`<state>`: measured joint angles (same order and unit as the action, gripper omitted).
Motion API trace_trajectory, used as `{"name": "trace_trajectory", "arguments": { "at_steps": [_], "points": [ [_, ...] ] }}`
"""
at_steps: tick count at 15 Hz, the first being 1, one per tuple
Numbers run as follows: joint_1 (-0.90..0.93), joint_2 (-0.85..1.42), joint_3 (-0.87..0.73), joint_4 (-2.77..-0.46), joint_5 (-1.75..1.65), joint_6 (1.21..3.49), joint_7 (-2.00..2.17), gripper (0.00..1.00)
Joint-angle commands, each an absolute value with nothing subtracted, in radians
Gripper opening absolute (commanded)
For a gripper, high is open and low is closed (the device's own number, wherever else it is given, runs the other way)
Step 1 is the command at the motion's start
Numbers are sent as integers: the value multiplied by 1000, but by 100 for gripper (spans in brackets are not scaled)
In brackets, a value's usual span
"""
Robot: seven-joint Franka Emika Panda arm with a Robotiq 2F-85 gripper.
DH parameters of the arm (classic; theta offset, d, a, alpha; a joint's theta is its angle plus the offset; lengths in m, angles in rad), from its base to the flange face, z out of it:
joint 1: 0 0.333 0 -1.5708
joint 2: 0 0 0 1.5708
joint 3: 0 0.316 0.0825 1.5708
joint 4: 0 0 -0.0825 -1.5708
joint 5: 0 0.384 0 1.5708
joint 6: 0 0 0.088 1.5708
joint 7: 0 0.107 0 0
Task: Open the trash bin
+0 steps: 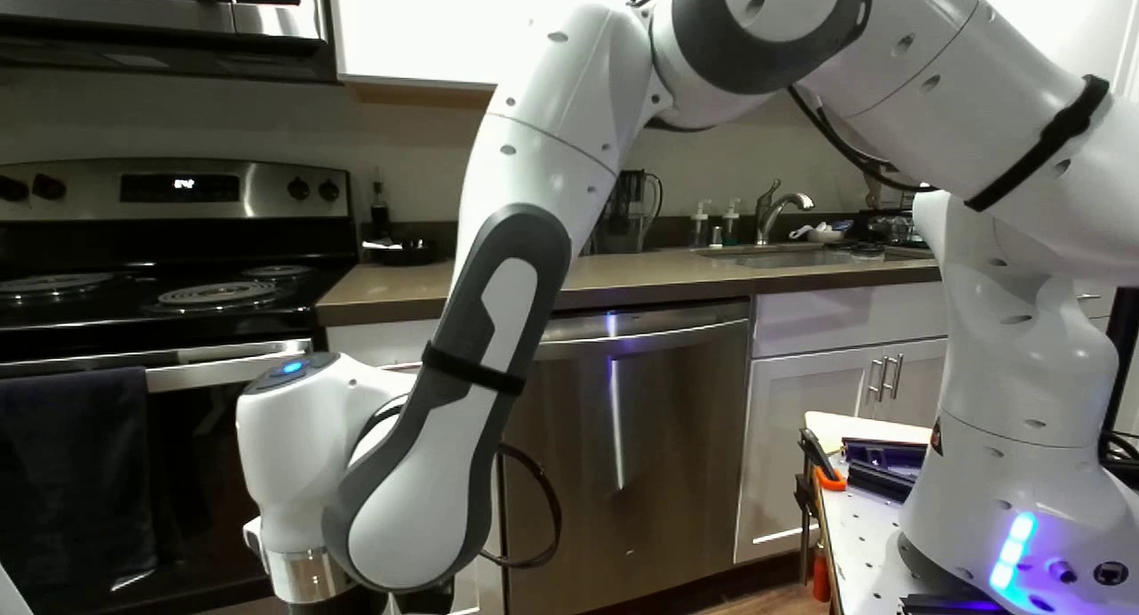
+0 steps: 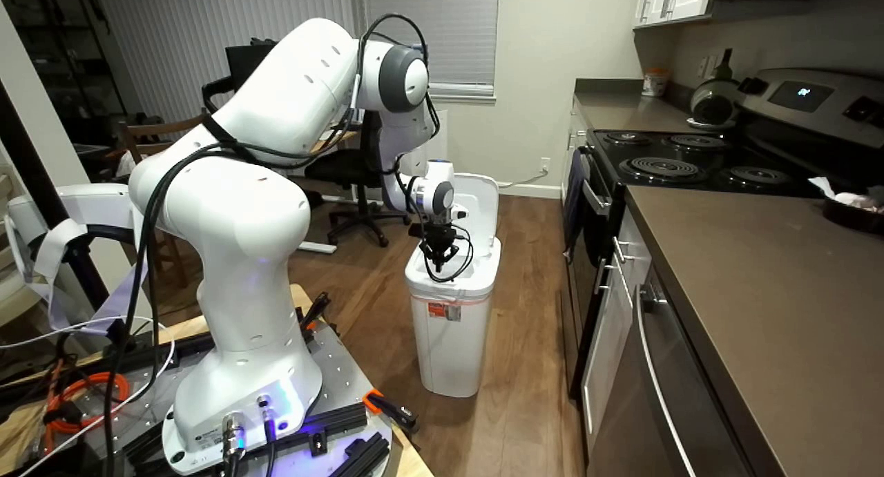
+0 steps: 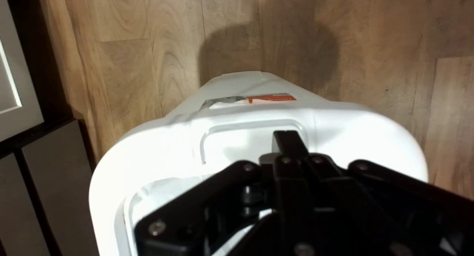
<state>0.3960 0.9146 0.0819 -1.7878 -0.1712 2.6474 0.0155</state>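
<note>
A robot gripper, fingers pressed together with nothing visible between them, hangs over the labelled end of the white trash bin, the bin's lid raised at its opposite end and a stove across the floor from it; opening looks done, and the next move likely calls for backing clear without knocking the lid

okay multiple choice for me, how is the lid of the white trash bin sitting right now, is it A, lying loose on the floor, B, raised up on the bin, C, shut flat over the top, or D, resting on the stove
B, because in an exterior view the lid stands up at the far side of the trash bin.
</note>
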Motion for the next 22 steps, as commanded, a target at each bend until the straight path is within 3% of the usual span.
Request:
{"name": "trace_trajectory", "arguments": {
  "at_steps": [1, 4, 6, 17, 22],
  "points": [
    [379, 738, 116, -1947, -164, 2587, 29, 0],
    [401, 630, 108, -2033, -180, 2571, 68, 0],
    [408, 564, 105, -2082, -186, 2567, 91, 27],
    [401, 350, 133, -2255, -190, 2552, 154, 96],
    [386, 372, 145, -2240, -184, 2575, 137, 100]
  ]
}}
